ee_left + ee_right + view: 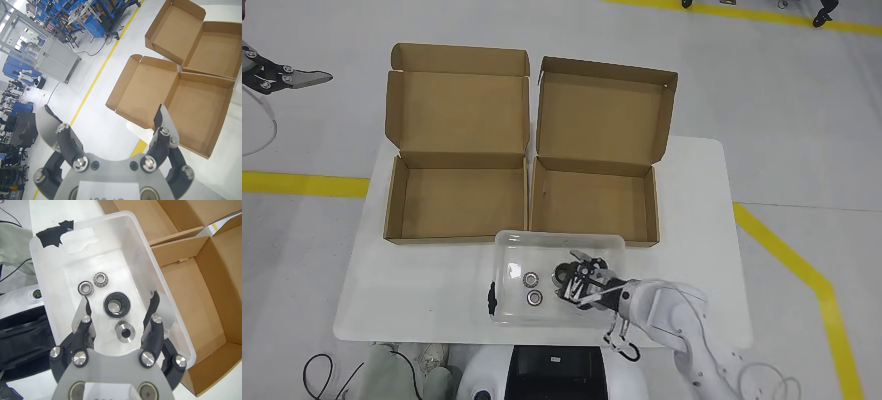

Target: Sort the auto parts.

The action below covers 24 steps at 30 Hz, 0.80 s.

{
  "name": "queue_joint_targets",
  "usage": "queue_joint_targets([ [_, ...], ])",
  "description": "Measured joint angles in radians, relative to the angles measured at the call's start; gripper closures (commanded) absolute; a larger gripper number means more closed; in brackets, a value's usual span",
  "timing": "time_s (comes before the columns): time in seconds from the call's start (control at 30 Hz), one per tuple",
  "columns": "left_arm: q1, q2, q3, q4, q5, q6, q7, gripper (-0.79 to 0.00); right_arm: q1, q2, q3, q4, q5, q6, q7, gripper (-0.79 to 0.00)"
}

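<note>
Right gripper (121,297) is above a clear bin (151,262), fingers spread apart, gripping nothing. Between the fingers lies one large ring (107,308), black with a metal rim. Closer to the wrist is one plain metal collar (118,330). Just past one fingertip is a small bearing (86,288), with a second bearing (101,279) right beside it — four parts in all.

The bin walls show on either side of the fingers, and there is black tape (53,237) on the far rim. From above, the gripper sits over the ring and collar; its wrist view gives them whole.

Beyond the bin are two open cardboard boxes, left box (454,200) and right box (592,205).

Left gripper (104,109) hangs off the table over the floor — fingers wide apart, nothing in them, boxes ahead.
</note>
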Motion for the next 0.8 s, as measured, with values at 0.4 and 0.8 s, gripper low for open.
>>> queue_joint_targets([
  [0.4,0.000,0.000,0.000,0.000,0.000,0.000,0.000,-0.785,0.059,-0.005,-0.066,0.073,0.028,0.054,0.083,-0.616],
  [0.8,0.000,0.000,0.000,0.000,0.000,0.000,0.000,-0.785,0.134,-0.015,-0.135,0.143,0.038,0.105,0.125,-0.548],
])
